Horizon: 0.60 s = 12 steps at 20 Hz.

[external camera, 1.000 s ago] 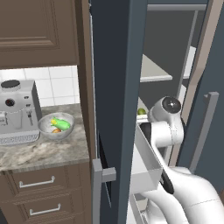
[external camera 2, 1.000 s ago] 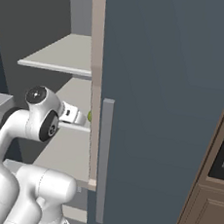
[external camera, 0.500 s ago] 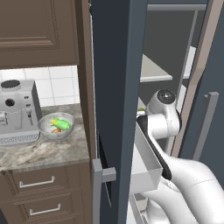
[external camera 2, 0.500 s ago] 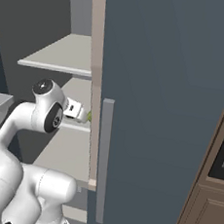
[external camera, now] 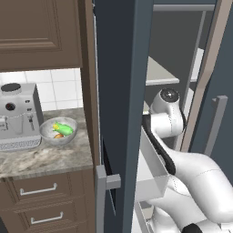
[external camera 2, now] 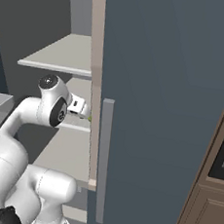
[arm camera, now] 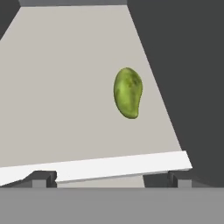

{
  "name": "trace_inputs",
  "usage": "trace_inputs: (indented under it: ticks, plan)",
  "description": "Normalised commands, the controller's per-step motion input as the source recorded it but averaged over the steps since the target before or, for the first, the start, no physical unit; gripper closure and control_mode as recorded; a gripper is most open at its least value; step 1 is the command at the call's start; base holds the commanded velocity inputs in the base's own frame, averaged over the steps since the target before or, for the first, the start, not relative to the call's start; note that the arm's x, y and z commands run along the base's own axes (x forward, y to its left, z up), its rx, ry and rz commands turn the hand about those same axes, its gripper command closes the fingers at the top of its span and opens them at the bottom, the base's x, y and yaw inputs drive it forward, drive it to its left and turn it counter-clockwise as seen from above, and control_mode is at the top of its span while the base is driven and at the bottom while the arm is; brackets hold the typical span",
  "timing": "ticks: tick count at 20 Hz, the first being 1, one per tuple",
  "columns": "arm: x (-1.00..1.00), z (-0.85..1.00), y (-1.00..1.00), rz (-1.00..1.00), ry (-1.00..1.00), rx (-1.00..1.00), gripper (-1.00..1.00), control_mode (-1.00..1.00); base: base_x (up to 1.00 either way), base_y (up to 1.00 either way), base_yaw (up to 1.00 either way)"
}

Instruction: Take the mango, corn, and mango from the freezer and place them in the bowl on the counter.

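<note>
A green mango lies on the pale grey floor of a freezer compartment, ahead of my gripper and a little to the right. The jaws are open with nothing between them, well short of the fruit. A sliver of the mango peeks out beside the door edge, just past my hand. My arm reaches into the open freezer. The speckled bowl sits on the counter and holds a green and yellow piece and an orange one.
The open freezer door stands close on the arm's left. A pale bin is fixed to the inside of the door, left of the arm, with a shelf above. A coffee machine stands left of the bowl.
The arm has lifted a little and pushed the hand further into the freezer. The jaws have stayed open.
</note>
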Motion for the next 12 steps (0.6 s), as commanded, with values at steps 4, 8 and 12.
trace_inputs:
  ticks: [4,8,12]
  plan:
    - [0.28,-0.01,-0.06,0.00,0.00,0.00,-1.00,-1.00,0.00,0.00,0.00]
    - [0.30,-0.09,-0.06,0.00,0.00,0.00,-1.00,-1.00,0.00,0.00,0.00]
    - [0.27,-0.04,-0.11,0.00,0.00,0.00,-1.00,-1.00,0.00,0.00,0.00]
